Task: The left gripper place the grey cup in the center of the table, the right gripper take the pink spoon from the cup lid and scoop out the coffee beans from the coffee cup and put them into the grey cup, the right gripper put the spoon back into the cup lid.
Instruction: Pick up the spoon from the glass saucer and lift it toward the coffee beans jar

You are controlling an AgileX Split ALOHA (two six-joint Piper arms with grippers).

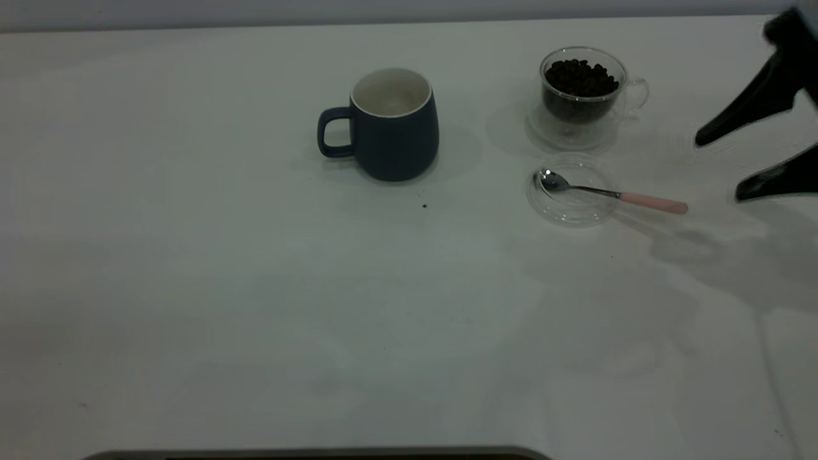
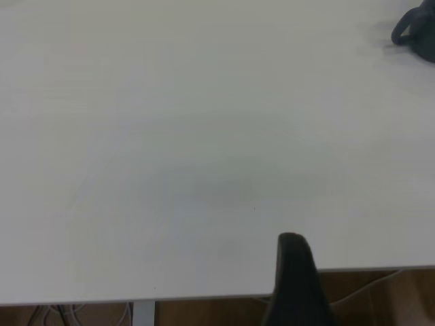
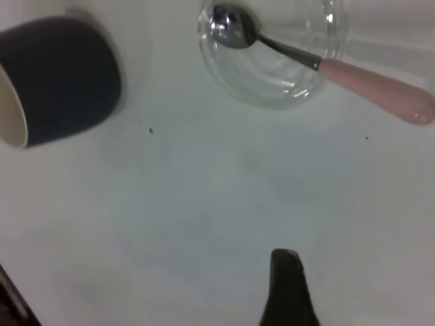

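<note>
The grey cup point(image 1: 396, 128) stands upright near the middle of the table point(image 1: 255, 287), handle to the left; it also shows in the right wrist view point(image 3: 58, 81) and far off in the left wrist view point(image 2: 414, 30). The pink spoon point(image 1: 613, 193) lies with its bowl in the cup lid point(image 1: 575, 212) and its handle sticking out to the right. The coffee cup point(image 1: 594, 112), holding coffee beans point(image 1: 580, 76), stands behind the lid. My right gripper point(image 1: 720, 167) is open and empty, just right of the spoon handle. Of my left gripper, one finger point(image 2: 293, 272) shows over the table's edge.
A dark speck point(image 1: 424, 206) lies in front of the grey cup. A dark rounded edge point(image 1: 319, 455) runs along the table's near side. In the right wrist view the spoon point(image 3: 326, 64) and lid point(image 3: 272, 85) lie ahead of my finger point(image 3: 287, 285).
</note>
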